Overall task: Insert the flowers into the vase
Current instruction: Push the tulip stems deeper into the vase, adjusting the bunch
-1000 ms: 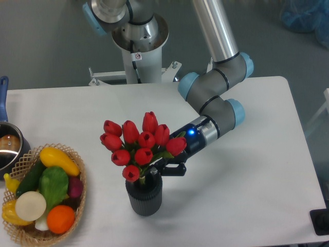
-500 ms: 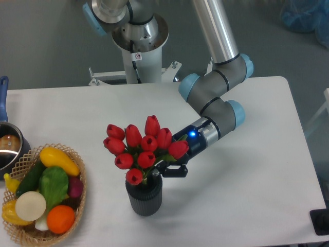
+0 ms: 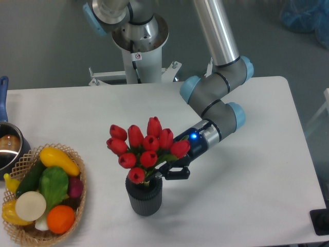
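One fixed cam, high front, facing table [image 3: 257, 103] & arm base.

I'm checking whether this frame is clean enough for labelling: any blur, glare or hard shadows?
Fixed camera: sharp overall, with even, soft light; the flowers and vase are crisp; only a faint shadow beside the vase; small highlight on the steel pot; the gripper is dark and partly hidden by leaves.
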